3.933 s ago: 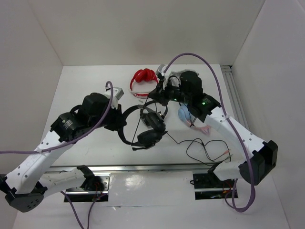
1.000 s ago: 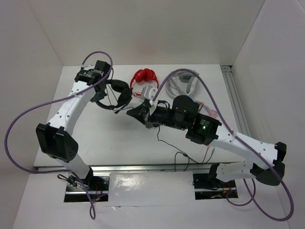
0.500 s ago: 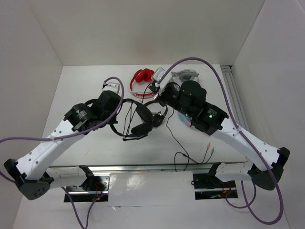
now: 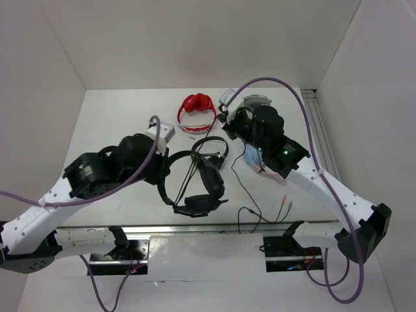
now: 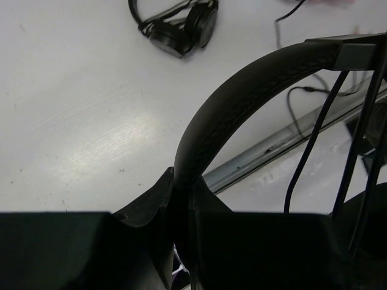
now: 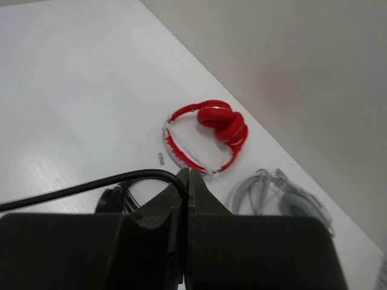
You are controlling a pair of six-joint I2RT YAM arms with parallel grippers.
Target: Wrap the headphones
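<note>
The headphones (image 4: 201,182), a large black headset with thick cups, hang near the table's middle front. My left gripper (image 4: 162,168) is shut on their padded headband (image 5: 242,90), which rises from between my fingers (image 5: 181,181) in the left wrist view. Cable strands (image 5: 311,151) run across the band's arch. My right gripper (image 4: 224,127) is shut on the thin black cable (image 6: 91,187), which curves out of the closed jaws (image 6: 186,175). The loose cable (image 4: 237,179) trails down to plugs (image 4: 286,201) at the front right.
A smaller black on-ear pair (image 4: 213,148) lies just behind the headset; it also shows in the left wrist view (image 5: 178,27). A red pair (image 4: 197,110) and a grey pair (image 4: 255,104) lie at the back. A metal rail (image 4: 208,227) runs along the table's near edge.
The headset has moved nearer the front edge, while my left gripper barely moved. My right gripper shifted a little right and back, still on the cable.
</note>
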